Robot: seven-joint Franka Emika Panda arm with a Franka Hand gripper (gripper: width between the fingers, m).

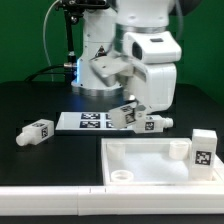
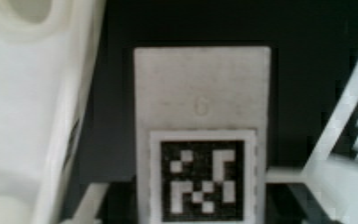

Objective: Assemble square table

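My gripper (image 1: 128,106) is clamped on one tagged leg (image 1: 122,117), tilted, just above the marker board (image 1: 85,121). The square top (image 1: 150,166) lies near, toward the exterior view's right, with an upright leg (image 1: 203,148) at its right edge. A loose leg (image 1: 35,131) lies well apart on the exterior view's left, and another loose leg (image 1: 152,124) lies beside the board.

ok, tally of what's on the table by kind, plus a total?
leg: 4
tabletop: 1
marker board: 1
rail: 1
total: 7
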